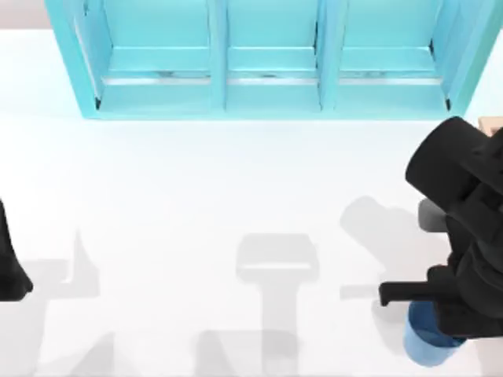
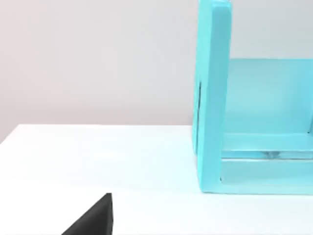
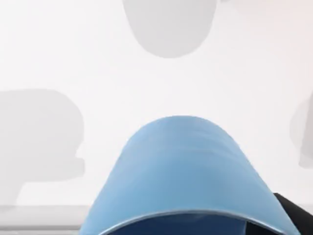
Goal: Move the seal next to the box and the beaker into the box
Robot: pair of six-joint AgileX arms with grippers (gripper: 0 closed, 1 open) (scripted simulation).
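The beaker [image 1: 428, 342], a small blue cup, hangs near the table's front right corner under my right arm. In the right wrist view the beaker [image 3: 183, 171] looms close with its rim toward the camera, and its shadow lies apart from it on the table. My right gripper [image 1: 432, 314] is shut on the beaker, with one black finger [image 3: 291, 208] at its rim. A tan sliver of the box [image 1: 493, 123] peeks out at the right edge behind the right arm. The seal is hidden. My left gripper [image 1: 9, 271] is parked at the left edge.
A big turquoise shelf unit [image 1: 267, 59] spans the back of the table, and its end wall [image 2: 212, 98] rises beside the left arm. The white tabletop [image 1: 196, 196] stretches between the two arms, crossed by grey shadows.
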